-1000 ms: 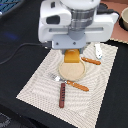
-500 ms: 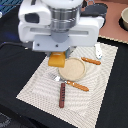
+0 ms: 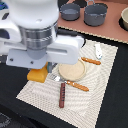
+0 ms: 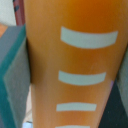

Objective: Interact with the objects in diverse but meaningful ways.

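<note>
Two grey pots (image 3: 85, 12) beyond the striped mat (image 3: 95, 90) show nothing inside. The tool's fingers (image 4: 12, 75) flank the orange block (image 3: 37, 75), gripping it.

We've got an orange block (image 4: 75, 60) with pale stripes. Striped beige mat (image 3: 107, 82), dark brown sausage (image 3: 62, 95), grey pots (image 3: 95, 14).

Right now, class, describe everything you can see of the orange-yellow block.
The orange-yellow block is mostly hidden under the arm in the exterior view; only a corner shows, at the mat's edge on the exterior view's left, beside the round tan plate. The wrist view shows it close up: a smooth, plastic-looking orange face with pale crosswise bars. The tool grips it.
</note>
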Controlling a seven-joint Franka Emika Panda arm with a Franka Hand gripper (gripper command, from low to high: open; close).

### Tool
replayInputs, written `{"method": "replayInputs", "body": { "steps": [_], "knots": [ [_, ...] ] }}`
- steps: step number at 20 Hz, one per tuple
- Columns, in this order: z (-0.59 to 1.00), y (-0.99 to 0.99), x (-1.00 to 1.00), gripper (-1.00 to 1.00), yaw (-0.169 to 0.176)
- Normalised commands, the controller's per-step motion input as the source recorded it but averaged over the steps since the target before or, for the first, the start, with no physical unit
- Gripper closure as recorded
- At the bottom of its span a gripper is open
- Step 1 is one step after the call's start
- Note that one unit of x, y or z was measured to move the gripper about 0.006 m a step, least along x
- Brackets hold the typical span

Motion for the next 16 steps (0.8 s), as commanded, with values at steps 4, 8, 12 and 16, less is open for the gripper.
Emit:
{"method": "replayInputs", "body": {
  "steps": [4,8,12,16],
  "knots": [
    [-0.35,-0.02,-0.47,1.0,0.01],
    [-0.4,0.0,-0.44,1.0,0.055],
    [-0.46,-0.02,-0.34,1.0,0.07],
    [-0.55,-0.13,-0.25,1.0,0.052]
  ]
}}
